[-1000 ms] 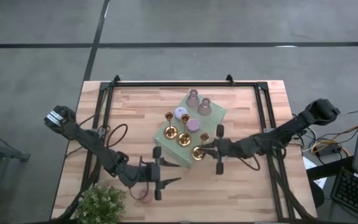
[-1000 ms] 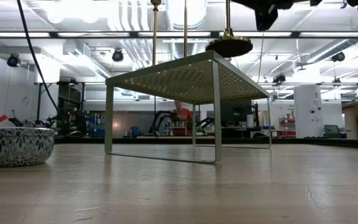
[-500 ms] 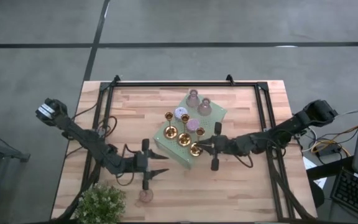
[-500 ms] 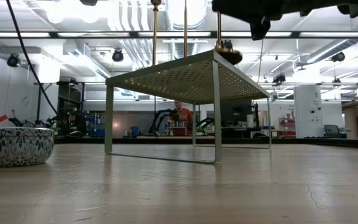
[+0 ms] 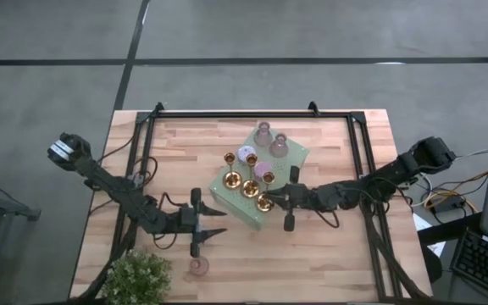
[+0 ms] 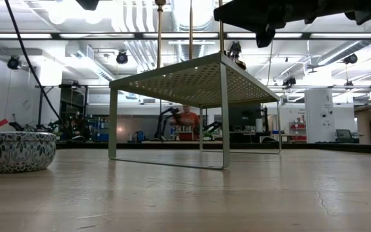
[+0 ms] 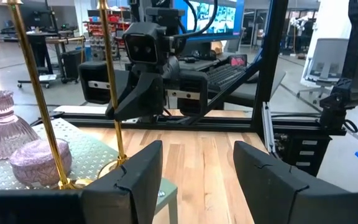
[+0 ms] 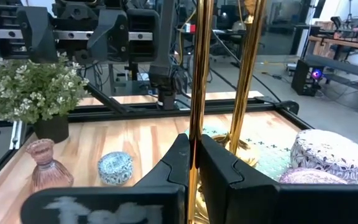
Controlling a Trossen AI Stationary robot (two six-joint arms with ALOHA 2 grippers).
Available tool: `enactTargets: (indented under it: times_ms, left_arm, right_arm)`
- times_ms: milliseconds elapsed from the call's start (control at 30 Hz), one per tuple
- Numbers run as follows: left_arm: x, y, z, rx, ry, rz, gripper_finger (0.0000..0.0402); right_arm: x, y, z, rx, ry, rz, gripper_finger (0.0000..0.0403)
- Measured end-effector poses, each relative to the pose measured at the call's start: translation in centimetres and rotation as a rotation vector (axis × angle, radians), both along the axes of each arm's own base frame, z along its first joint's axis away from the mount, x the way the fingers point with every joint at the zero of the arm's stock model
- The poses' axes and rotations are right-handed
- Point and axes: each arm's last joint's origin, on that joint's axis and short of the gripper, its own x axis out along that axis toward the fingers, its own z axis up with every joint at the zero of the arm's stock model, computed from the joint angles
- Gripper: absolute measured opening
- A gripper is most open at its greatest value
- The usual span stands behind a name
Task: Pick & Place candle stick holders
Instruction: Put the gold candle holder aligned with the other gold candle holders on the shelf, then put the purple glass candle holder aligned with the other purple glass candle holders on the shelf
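Several slim gold candlesticks (image 5: 250,188) stand by their round bases on the pale-green dotted rack (image 5: 288,155), along with lilac and pink squat holders (image 5: 263,171). My right gripper (image 5: 271,202) is shut on one gold candlestick (image 5: 265,203) at the rack's near corner. It also shows in the low view (image 6: 221,26). My left gripper (image 5: 219,224) is open and empty over the table, left of the rack. A pink holder (image 5: 197,267) stands on the table near the plant; a small pale-blue holder (image 8: 115,167) sits beside it. My right gripper pinches the gold candlestick's thin stem (image 8: 197,93) between its two fingers (image 8: 222,168). The fingers come level from the table's right side and lie across the stem. The candlestick stands upright, its base (image 5: 264,204) down at the rack's top by the near corner.
A leafy green plant (image 5: 138,275) in a black pot (image 6: 18,151) stands at the table's near left corner. A black frame (image 5: 252,114) runs around the table. The rack stands on thin legs (image 6: 224,116). People and equipment show in the room behind.
My right gripper has carried the gold candlestick toward the table's left and down; its base, which hung beside and above the rack's corner, is now at the rack's top. My left gripper has moved toward the table's left and far edge, still open.
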Motion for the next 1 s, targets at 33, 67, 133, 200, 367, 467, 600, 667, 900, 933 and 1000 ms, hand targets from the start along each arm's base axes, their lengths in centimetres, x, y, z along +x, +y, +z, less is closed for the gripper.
enactTargets:
  times_ms: [33, 67, 133, 200, 367, 467, 600, 667, 900, 933, 1000]
  left_arm:
    - [0.01, -0.01, 0.01, 0.000, 0.000, 0.000, 0.0202]
    - [0.01, 0.00, -0.01, 0.000, 0.000, 0.000, 0.0202]
    - [0.00, 0.02, -0.06, 0.001, 0.002, 0.001, 0.0202]
    - [-0.01, 0.02, -0.08, 0.002, 0.002, 0.001, 0.0202]
    - [-0.01, 0.02, -0.09, 0.000, 0.002, 0.001, 0.0202]
    - [-0.01, 0.02, -0.10, 0.000, 0.003, 0.001, 0.0202]
    - [-0.02, 0.03, -0.14, 0.001, 0.004, 0.001, 0.0202]
    - [-0.02, 0.03, -0.15, 0.001, 0.004, 0.001, 0.0202]
    - [-0.01, 0.02, -0.27, -0.001, 0.013, 0.001, 0.0202]
    - [-0.01, 0.02, -0.28, -0.003, 0.014, 0.001, 0.0202]
    - [-0.02, 0.01, -0.29, -0.009, 0.015, 0.001, 0.0202]
  right_arm:
    - [-0.01, 0.00, 0.01, -0.001, 0.000, 0.001, 0.0013]
    - [-0.01, 0.00, 0.02, -0.007, 0.001, 0.001, 0.0013]
    - [-0.02, -0.01, 0.01, -0.018, 0.004, 0.003, 0.0013]
    - [0.00, -0.06, 0.00, -0.018, 0.005, 0.001, 0.0013]
    - [0.01, -0.11, -0.01, -0.019, 0.006, 0.000, 0.0013]
    - [0.00, -0.11, -0.03, -0.019, 0.008, 0.000, 0.0016]
    - [-0.01, -0.12, -0.25, -0.025, 0.029, 0.004, 0.0045]
    - [0.01, -0.11, -0.48, -0.032, 0.046, 0.007, 0.0064]
    - [0.03, -0.05, -0.01, -0.033, 0.036, 0.003, 0.0122]
    - [-0.17, 0.07, 0.05, -0.037, 0.048, 0.012, 0.0128]
    - [-0.67, 0.34, 0.30, -0.043, 0.074, 0.028, 0.0137]
